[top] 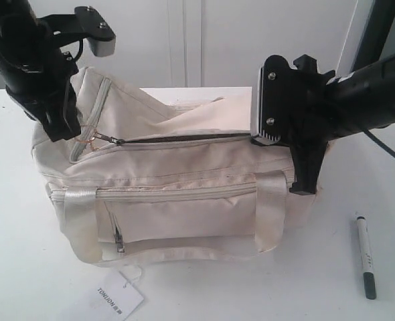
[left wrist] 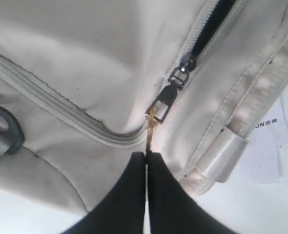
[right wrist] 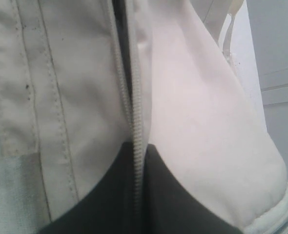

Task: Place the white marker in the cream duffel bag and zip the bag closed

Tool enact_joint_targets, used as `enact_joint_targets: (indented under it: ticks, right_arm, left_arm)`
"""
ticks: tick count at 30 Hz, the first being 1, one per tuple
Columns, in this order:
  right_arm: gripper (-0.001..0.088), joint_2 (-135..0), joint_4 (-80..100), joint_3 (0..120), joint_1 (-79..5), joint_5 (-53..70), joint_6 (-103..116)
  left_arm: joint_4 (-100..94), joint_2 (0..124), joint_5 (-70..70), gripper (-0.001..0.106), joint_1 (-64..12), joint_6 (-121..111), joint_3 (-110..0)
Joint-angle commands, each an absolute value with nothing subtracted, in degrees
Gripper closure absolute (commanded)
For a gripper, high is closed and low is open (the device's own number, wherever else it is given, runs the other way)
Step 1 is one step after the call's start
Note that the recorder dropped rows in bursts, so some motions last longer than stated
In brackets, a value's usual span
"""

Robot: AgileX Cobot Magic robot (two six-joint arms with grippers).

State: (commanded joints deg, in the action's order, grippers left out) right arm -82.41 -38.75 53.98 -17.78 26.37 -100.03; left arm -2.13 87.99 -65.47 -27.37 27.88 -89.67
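Cream duffel bag (top: 184, 157): left fingers (left wrist: 119, 195) gripped the zipper pull ring (left wrist: 151, 126), right fingers (right wrist: 183, 195) pinched the zipper end (right wrist: 136, 146); opposed tension should let the slider (left wrist: 182, 74) run cleanly.

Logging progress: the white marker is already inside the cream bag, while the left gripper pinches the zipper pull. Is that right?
Not quite. The white marker is not inside: the exterior view shows it lying on the table beside the cream duffel bag. The left gripper does pinch the zipper pull.
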Motion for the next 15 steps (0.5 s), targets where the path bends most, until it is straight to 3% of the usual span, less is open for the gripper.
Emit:
enact_joint_targets:
  ticks: [15]
  right_arm:
    - [0.0868,-82.5,-38.7,52.6,-17.8,23.9,-100.0]
  left_arm:
    - [-4.3,84.4,-65.1,0.105,-23.6,26.4,-87.2]
